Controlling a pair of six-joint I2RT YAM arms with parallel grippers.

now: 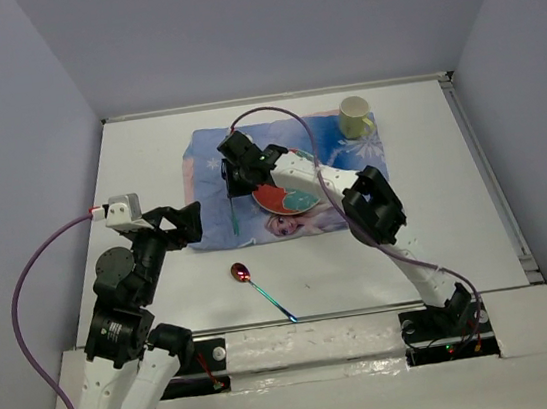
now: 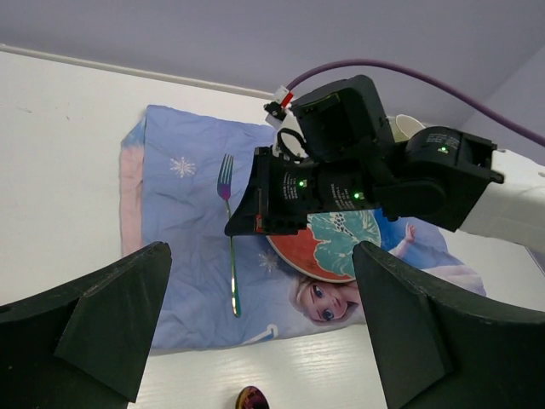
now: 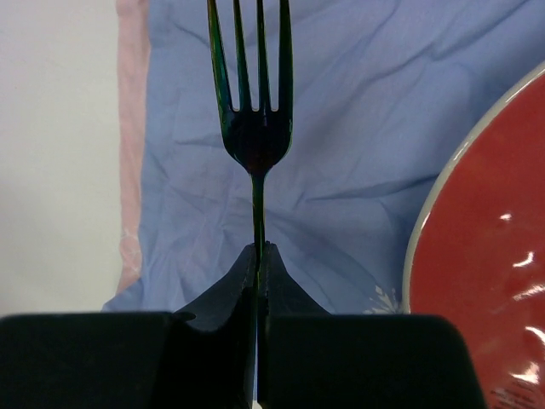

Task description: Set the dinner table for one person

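My right gripper (image 1: 230, 190) is shut on the thin handle of an iridescent fork (image 3: 255, 128). It holds the fork low over the left part of the blue princess placemat (image 1: 210, 162), tines toward the far edge; whether the fork touches the cloth I cannot tell. A red and teal plate (image 1: 286, 201) lies on the placemat just right of the fork (image 2: 226, 181). An iridescent spoon (image 1: 253, 280) lies on the white dinner table (image 1: 145, 151) in front of the placemat. My left gripper (image 1: 191, 222) hovers open at the placemat's near left corner, holding nothing.
A pale yellow cup (image 1: 354, 116) stands on the placemat's far right corner. The right arm (image 1: 369, 202) stretches across the plate and the placemat's right half. Grey walls enclose the table on three sides.
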